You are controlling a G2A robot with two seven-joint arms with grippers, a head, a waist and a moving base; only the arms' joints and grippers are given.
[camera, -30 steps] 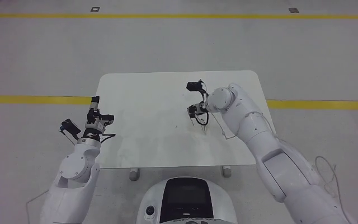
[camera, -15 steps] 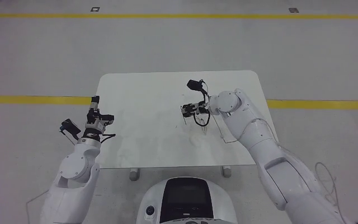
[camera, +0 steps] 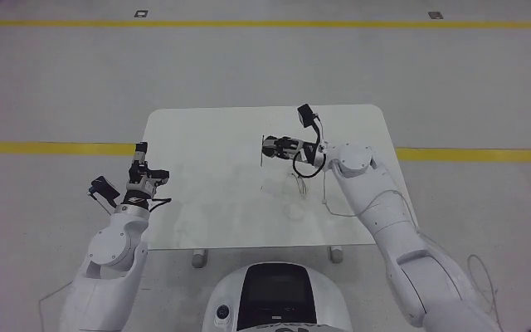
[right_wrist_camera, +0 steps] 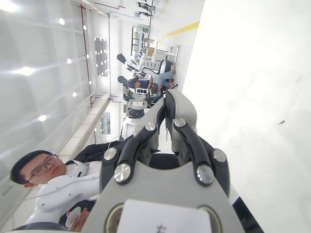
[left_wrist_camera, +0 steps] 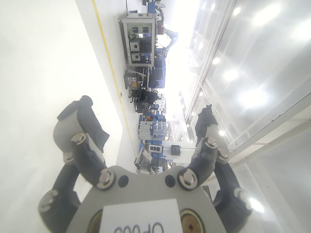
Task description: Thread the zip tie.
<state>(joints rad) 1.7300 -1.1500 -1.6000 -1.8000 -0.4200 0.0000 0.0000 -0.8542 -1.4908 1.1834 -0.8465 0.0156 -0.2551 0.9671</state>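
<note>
My right gripper (camera: 267, 148) hangs over the middle of the white table (camera: 207, 199), its fingers pointing toward the left arm. In the right wrist view the right gripper (right_wrist_camera: 167, 94) has its fingers pressed together. A thin dark strip, the zip tie (camera: 262, 154), crosses the fingertips in the top view; it is faint, and a dark strand (right_wrist_camera: 166, 132) shows between the fingers. My left gripper (camera: 141, 153) stands at the table's left edge, pointing level toward the table's far side. Seen from its own wrist, the left gripper (left_wrist_camera: 145, 107) is open with nothing between the fingers.
A thin cable (camera: 323, 192) hangs from the right arm over the table. A small dark speck (right_wrist_camera: 281, 122) lies on the tabletop. A yellow floor line (camera: 50, 147) runs behind the table.
My right gripper has risen higher above the tabletop, moved a little forward and left, and turned its fingers toward the left side. The left arm has not moved.
</note>
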